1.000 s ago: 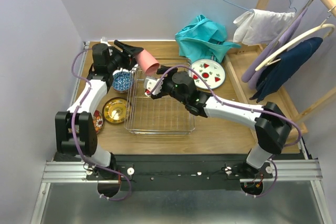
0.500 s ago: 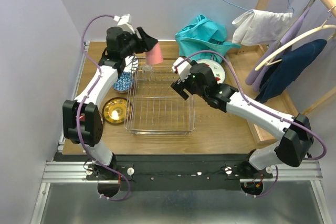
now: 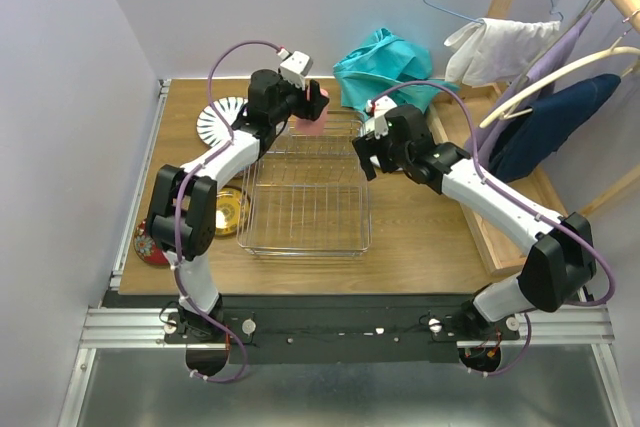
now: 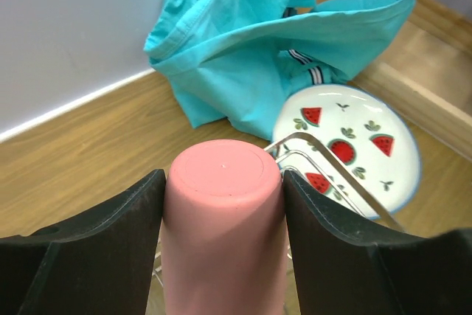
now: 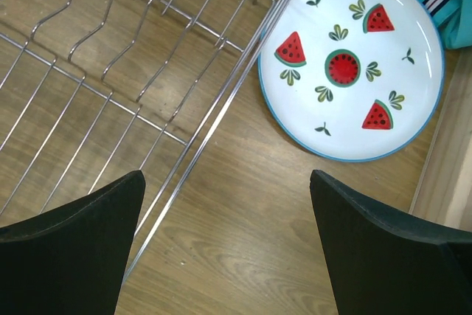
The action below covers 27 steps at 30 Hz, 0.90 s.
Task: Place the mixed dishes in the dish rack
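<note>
dish rack (image 3: 300,249) stood on the table. left of its near half lay the gold saucer (image 3: 230,213). over its right rim the right gripper (image 5: 226,176) hung wide open, holding nothing. above its far edge the left gripper (image 4: 223,175) clamped the pink cup (image 4: 223,215). the watermelon plate (image 5: 346,64) lay just beside its far right corner.

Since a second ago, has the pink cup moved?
Yes. The pink cup shifted right along the dish rack, from its far-left corner to mid far rim.
</note>
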Tool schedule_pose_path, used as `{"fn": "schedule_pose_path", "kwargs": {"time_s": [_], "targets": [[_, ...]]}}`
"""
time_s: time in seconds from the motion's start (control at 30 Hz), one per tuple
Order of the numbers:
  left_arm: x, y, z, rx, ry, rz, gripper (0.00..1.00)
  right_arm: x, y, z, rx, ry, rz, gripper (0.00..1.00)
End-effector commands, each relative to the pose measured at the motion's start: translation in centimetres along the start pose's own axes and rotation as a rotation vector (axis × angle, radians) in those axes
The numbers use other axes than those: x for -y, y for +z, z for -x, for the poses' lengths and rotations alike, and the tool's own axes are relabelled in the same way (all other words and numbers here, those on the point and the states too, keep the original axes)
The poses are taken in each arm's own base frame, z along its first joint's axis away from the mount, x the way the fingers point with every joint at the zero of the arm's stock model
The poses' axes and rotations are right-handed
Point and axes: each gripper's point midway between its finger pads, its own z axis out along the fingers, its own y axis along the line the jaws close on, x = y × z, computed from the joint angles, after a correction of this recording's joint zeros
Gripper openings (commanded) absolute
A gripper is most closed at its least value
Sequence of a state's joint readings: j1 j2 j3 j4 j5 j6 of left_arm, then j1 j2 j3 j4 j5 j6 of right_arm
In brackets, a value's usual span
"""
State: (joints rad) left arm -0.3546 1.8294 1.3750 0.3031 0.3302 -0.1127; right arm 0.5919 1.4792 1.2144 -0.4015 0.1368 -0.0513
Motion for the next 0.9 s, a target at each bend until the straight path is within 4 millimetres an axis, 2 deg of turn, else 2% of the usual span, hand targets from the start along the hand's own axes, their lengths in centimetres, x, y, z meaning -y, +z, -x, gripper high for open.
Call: {"fn": "schedule_pose_path", "kwargs": {"time_s": [0.0,0.2,0.37,0.7,0.87], "targets": [[0.0,1.2,1.5,0.161,0.134,0.002,0.29,-0.3,-0.4,-0.6,-0.016,0.027,0.028,1.0],[1.8,2.0,-0.1,0.199,0.153,-0.035,0.28,0.5,-0.1,-1.7,-0.056,0.004,0.011,1.0],[2.5,2.4,-1.4,0.202,0.151,-0.072,0.28,1.0,0.3,-2.4,-0.079,0.008,-0.002,1.0],[2.0,3.3,-4.5,0.171,0.126,-0.112,0.28,0.9,1.4,-3.4,-0.114,0.02,0.001,1.0],[2.1,3.6,-5.1,0.157,0.101,-0.141,0.29,1.0,2.1,-3.4,-0.118,0.018,-0.004,1.0]]}}
